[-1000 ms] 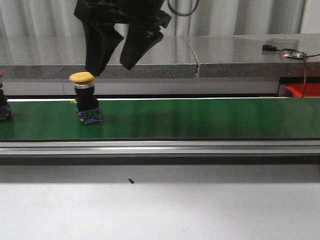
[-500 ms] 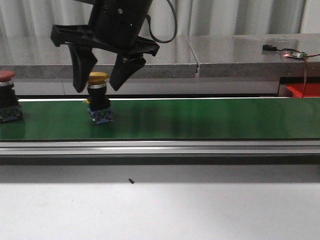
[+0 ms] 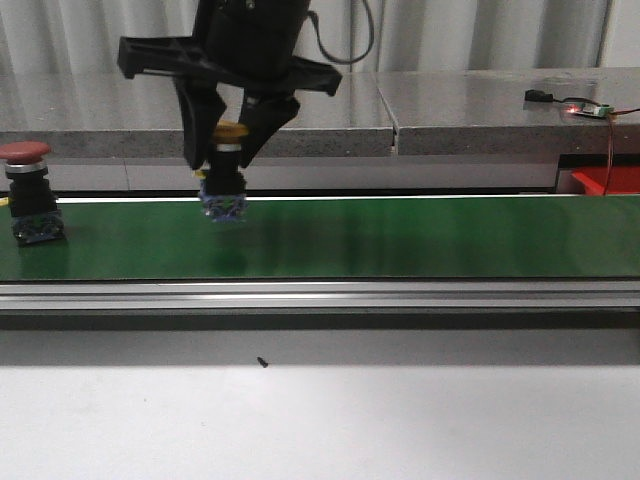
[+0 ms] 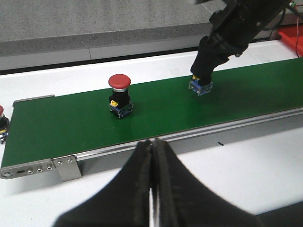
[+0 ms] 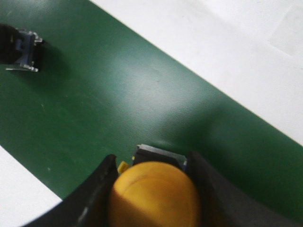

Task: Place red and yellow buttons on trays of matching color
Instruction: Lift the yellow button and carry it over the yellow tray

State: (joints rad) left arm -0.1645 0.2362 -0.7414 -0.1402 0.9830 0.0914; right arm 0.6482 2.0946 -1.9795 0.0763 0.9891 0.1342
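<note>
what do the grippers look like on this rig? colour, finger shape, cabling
Both are matte black. The right gripper has a wide crossbar with two broad, wedge-shaped fingers tapering downward, a dark cylindrical wrist above, and a black cable looping off it. The left gripper shows only two smooth black tapered fingers. No markings visible.

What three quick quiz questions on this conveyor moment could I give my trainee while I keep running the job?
1. True or false: the right hand is closed on the yellow button.
2. Which button stands free on the green belt? A) the red button B) a blue one C) none
3. Fill in: the left hand is ____ and holds nothing.

Key:
1. True; its fingers press both sides of the yellow cap, as the right wrist view shows.
2. A; it sits upright near the belt's left end, apart from both hands.
3. shut; in the left wrist view its fingers meet with nothing between them, hanging off the belt's near edge.
</note>
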